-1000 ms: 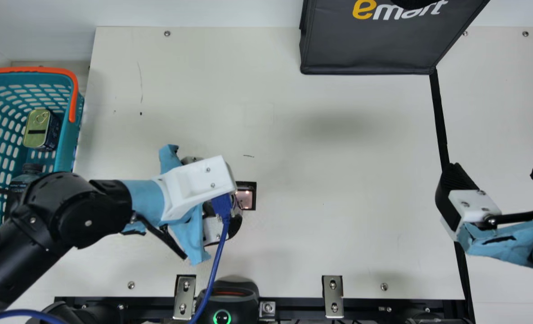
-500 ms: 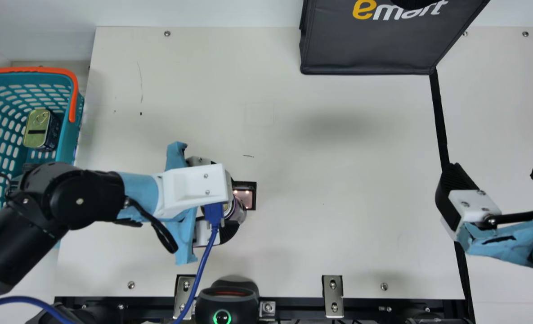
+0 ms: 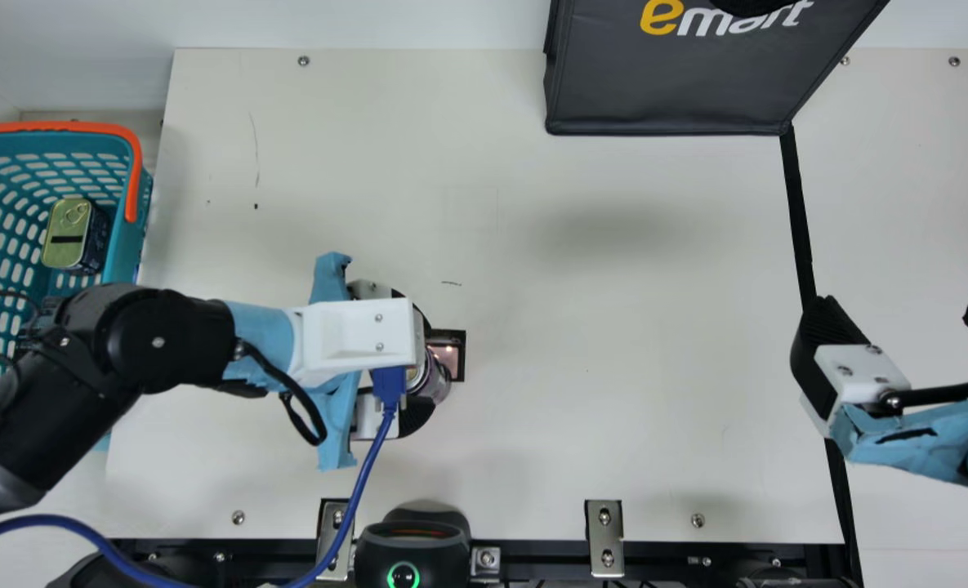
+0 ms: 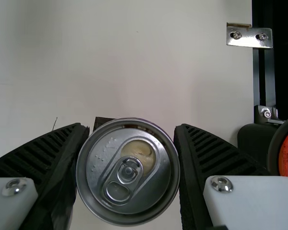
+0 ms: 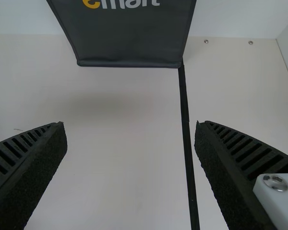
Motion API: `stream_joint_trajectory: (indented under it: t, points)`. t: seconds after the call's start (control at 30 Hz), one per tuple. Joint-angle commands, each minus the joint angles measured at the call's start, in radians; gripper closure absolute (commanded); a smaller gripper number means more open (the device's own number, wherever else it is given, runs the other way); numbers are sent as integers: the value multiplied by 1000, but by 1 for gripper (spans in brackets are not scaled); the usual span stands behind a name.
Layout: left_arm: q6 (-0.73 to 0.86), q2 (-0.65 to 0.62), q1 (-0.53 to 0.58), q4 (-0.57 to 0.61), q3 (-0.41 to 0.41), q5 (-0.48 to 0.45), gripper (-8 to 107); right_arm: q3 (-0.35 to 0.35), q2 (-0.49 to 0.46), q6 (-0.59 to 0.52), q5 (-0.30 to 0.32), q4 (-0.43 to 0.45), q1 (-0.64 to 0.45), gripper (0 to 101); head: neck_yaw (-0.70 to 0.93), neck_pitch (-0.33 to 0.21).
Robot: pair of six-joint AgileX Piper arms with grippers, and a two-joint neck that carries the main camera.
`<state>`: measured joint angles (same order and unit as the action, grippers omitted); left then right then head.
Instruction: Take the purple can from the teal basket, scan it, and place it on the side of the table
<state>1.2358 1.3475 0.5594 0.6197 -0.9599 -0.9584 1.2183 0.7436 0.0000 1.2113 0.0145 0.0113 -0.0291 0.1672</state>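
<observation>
on the far left sits the basket (image 3: 126, 245), a tin (image 3: 67, 234) inside it. right of the basket, the can (image 3: 437, 380) is between the left pincer's (image 3: 418, 361) fingers, at the left side of a square window (image 3: 444, 359) set in the surface (image 3: 614, 351). a scanner (image 3: 414, 545) is at the near edge, between two brackets (image 3: 336, 523) (image 3: 604, 531). at the far edge, right of centre, is a shopping bag (image 3: 663, 90); from its near right corner a strip (image 3: 796, 204) runs towards the near edge, beneath the right pincer (image 3: 900, 309).
</observation>
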Motion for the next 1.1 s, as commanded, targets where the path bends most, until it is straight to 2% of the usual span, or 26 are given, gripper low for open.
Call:
stream_joint_trajectory:
  t: [0.0, 0.7, 1.07]
  points:
    - [0, 3, -2, 2, 2, 7, 80, 0, 0, 0, 0, 0, 0, 6, 2, -29]
    - [-26, 38, 0, 10, -2, 28, 10, 0, 0, 0, 0, 0, 0, 6, 2, -29]
    - [-197, -33, -50, 2, -30, -50, 9, 0, 0, 0, 0, 0, 0, 6, 2, -29]
